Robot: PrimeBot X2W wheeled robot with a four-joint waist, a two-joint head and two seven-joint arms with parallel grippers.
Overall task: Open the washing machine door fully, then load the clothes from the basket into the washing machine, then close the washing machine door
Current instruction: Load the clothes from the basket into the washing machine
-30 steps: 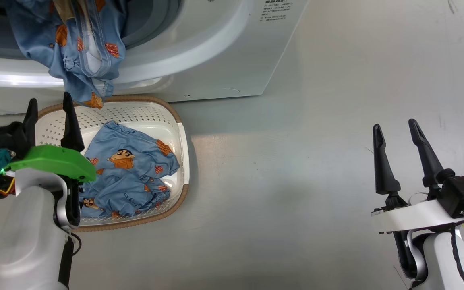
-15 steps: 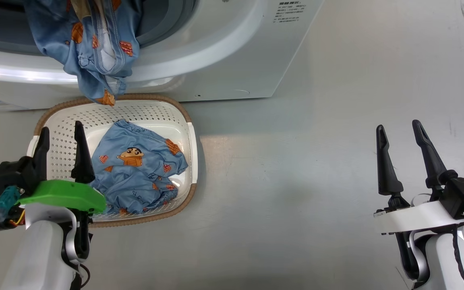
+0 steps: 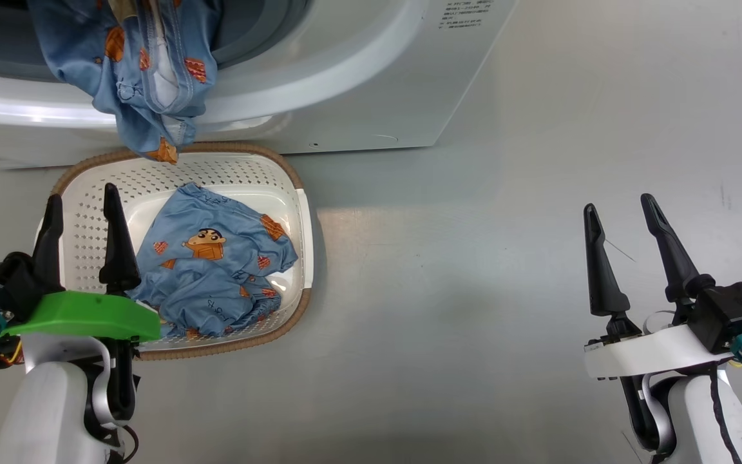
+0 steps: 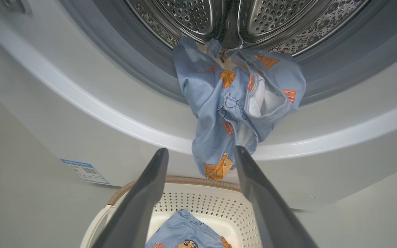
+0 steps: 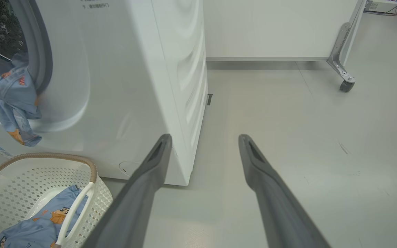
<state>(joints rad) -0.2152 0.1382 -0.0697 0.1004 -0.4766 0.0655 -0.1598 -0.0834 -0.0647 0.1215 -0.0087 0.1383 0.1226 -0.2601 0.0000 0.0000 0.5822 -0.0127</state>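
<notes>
Now our left claw (image 3: pixel 82 193), spread open and empty, has drawn back over the basket (image 3: pixel 229 171). One garment (image 3: pixel 145 77) dangles from the washing machine (image 3: pixel 358 84) lip above the basket, and a second garment (image 3: pixel 216 270) lies inside it, so we judge loading unfinished.

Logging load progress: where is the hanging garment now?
Head view, upper left: the garment drapes over the washing machine opening, its end dangling above the basket rim.

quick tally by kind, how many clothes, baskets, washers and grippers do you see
clothes: 2, one in the basket, one hanging from the washing machine opening
basket: 1
washing machine: 1
grippers: 2, left gripper and right gripper, both open
total: 6
</notes>
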